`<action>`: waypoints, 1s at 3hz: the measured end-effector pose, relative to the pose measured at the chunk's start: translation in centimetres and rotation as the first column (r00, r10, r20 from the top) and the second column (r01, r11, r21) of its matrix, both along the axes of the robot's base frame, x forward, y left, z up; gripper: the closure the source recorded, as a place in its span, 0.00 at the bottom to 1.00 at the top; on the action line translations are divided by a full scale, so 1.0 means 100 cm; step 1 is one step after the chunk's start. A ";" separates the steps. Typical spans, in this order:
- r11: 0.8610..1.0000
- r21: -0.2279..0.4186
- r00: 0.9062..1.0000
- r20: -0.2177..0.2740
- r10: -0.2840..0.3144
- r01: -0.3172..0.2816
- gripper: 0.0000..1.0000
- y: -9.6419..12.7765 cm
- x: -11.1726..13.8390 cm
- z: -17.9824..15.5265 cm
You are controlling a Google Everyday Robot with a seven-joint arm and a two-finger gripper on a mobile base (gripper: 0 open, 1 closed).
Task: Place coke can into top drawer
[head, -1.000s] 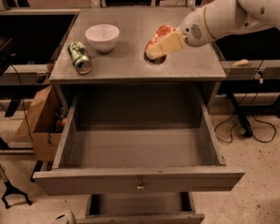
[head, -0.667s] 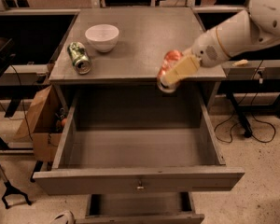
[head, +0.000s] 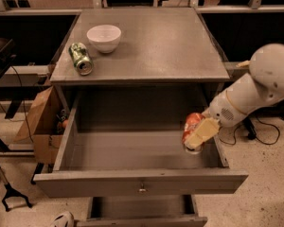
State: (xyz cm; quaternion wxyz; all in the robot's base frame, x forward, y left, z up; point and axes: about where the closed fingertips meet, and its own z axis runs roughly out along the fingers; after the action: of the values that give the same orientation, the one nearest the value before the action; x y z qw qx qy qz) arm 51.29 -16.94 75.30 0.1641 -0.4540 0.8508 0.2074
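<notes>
The red-orange coke can point(head: 192, 123) is held in my gripper point(head: 197, 134), whose pale fingers point(head: 202, 132) are shut around it. The can hangs inside the right end of the open top drawer point(head: 141, 182), close to its right wall and just above its floor. The drawer is a wide grey metal box pulled fully out, with a small knob on its flat front panel. My white arm point(head: 255, 86) reaches in from the right.
A green can point(head: 80, 58) lies on its side on the cabinet top point(head: 161, 41) beside a white bowl point(head: 104, 37). A lower drawer point(head: 142, 219) is partly open below. A cardboard box point(head: 40, 126) stands left of the cabinet. Cables lie on the floor at right.
My gripper has carried the coke can off the cabinet top, forward over its front edge and down into the right side of the open top drawer.
</notes>
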 end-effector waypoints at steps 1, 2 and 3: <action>0.990 -0.080 0.993 0.011 -0.119 0.119 1.00 -0.010 -0.002 -0.054; 0.958 -0.098 0.961 0.086 -0.263 0.271 1.00 -0.012 0.016 -0.067; 0.921 -0.039 0.908 0.190 -0.373 0.387 1.00 -0.008 0.048 -0.059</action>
State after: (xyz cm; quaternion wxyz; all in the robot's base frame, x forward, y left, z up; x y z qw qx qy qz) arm 56.13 -17.76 69.44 0.2596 -0.3023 0.9120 0.0975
